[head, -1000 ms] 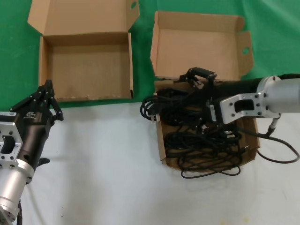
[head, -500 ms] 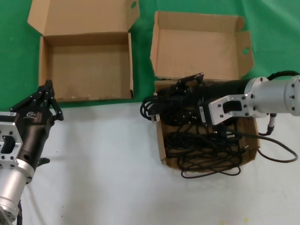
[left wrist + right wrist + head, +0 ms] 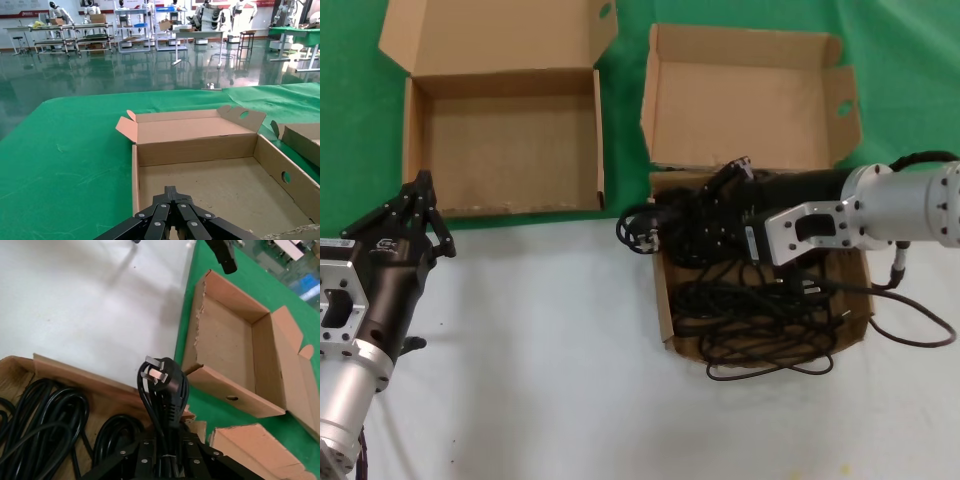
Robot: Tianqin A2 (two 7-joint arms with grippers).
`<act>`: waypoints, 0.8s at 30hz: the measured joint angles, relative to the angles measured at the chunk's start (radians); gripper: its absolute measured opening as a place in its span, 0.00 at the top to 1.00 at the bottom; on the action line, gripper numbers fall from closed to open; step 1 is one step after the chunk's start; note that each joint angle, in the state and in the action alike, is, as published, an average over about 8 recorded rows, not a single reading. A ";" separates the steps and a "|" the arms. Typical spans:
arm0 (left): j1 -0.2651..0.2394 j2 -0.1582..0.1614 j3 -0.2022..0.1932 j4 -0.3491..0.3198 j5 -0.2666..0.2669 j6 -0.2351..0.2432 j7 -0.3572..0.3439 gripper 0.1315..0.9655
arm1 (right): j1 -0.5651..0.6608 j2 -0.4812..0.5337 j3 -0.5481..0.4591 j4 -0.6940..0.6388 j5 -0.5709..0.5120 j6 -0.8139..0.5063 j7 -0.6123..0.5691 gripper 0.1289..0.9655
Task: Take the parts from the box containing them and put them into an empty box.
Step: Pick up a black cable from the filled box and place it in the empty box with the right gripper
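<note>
the empty box (image 3: 505,150) sits left of the box of cords (image 3: 760,320), the latter straddling cloth (image 3: 350,120) and table (image 3: 540,380).

My right claw (image 3: 705,205) grips a cord (image 3: 645,228) over the full box's (image 3: 663,322) left wall. White bench (image 3: 540,350) lies open toward the empty box (image 3: 505,150), whose near wall (image 3: 525,210) stands low; my left claw (image 3: 415,215) waits beside it.
</note>
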 joint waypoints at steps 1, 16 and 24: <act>0.000 0.000 0.000 0.000 0.000 0.000 0.000 0.98 | -0.001 0.001 0.003 0.005 0.000 0.000 0.002 0.85; 0.000 0.000 0.000 0.000 0.000 0.000 0.000 0.98 | 0.062 -0.005 0.062 0.197 -0.008 -0.057 0.173 0.91; 0.000 0.000 0.000 0.000 0.000 0.000 0.000 0.98 | 0.162 -0.149 0.022 0.067 -0.036 -0.024 0.152 0.91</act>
